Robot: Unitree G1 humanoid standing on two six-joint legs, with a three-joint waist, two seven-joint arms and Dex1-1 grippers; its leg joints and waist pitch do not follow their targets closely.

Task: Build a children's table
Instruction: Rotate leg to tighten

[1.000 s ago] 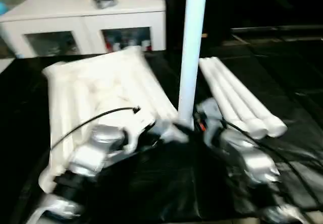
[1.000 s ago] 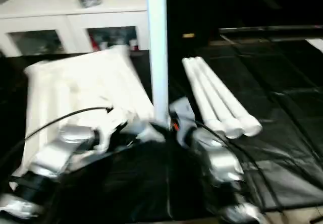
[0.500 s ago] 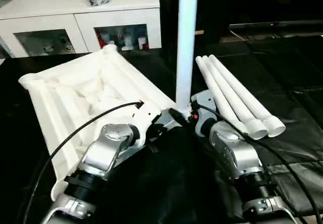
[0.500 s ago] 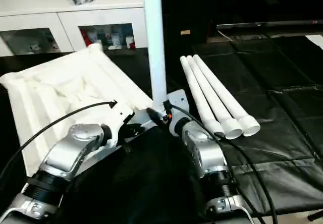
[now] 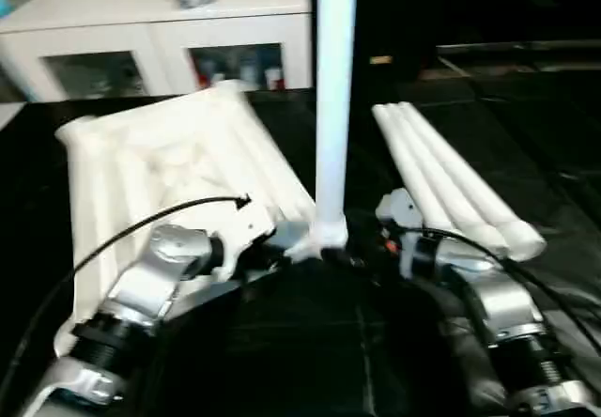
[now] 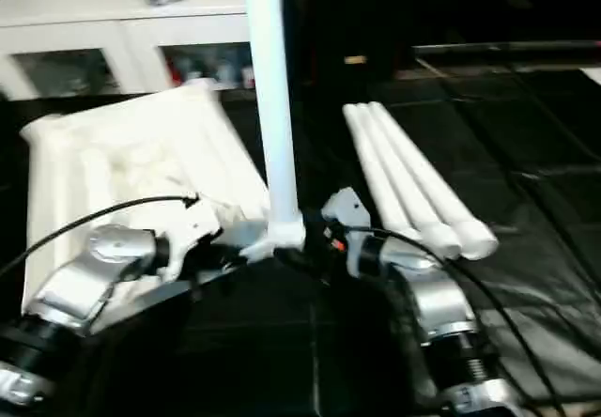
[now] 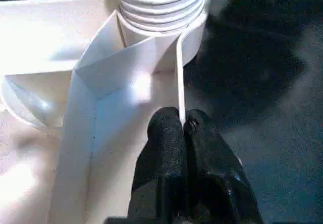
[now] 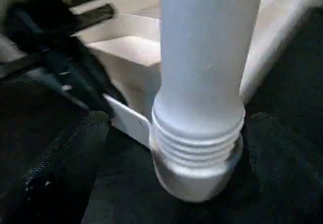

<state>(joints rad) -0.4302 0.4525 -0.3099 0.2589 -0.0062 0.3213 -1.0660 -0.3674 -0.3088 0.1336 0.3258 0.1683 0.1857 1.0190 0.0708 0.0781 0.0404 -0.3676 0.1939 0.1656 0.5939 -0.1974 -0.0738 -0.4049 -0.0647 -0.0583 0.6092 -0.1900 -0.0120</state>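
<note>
Lying ribbed side up on the dark floor covering point(image 5: 310, 361), the table top point(image 5: 160, 168) exposes its corner sockets for leg fitting. The left hand point(image 7: 182, 125) is clamped on a thin edge rib beside the near corner, apparently to steady the top. One leg point(image 5: 333, 107) stands upright in that corner socket; its threaded end remains partly exposed, so seating depth cannot be confirmed. The right hand point(image 8: 171, 128) flanks the leg base, fingers apart. Three spare legs point(image 5: 451, 182) lie together further right. The upright leg's upper end is cut off.
</note>
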